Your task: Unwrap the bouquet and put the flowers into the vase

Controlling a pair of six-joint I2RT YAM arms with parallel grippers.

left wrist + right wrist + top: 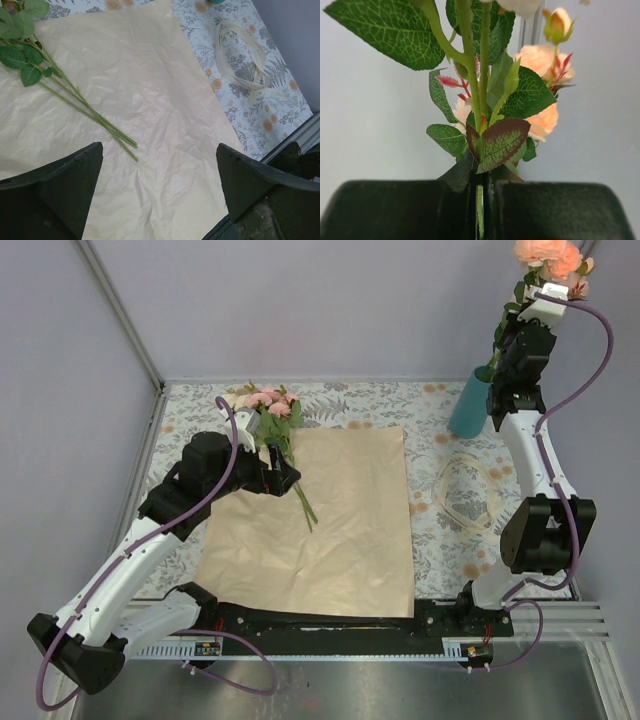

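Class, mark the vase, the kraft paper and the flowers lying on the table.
vase [468, 405]: top view, middle of its teal wall.
kraft paper [335, 525]: top view, centre of the sheet.
flowers [270, 400]: top view, pink heads.

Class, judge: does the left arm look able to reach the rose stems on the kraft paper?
Probably yes: the open left gripper hovers close to the rose stems, which lie uncovered.

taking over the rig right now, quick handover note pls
Left gripper: open, hovering over the flat tan kraft paper.
Right gripper: shut on the stems of peach roses, held high over the tall teal vase.
Done: unwrapping.
Left: lower the peach roses in, then vase the pink roses lying at the paper's far left corner.
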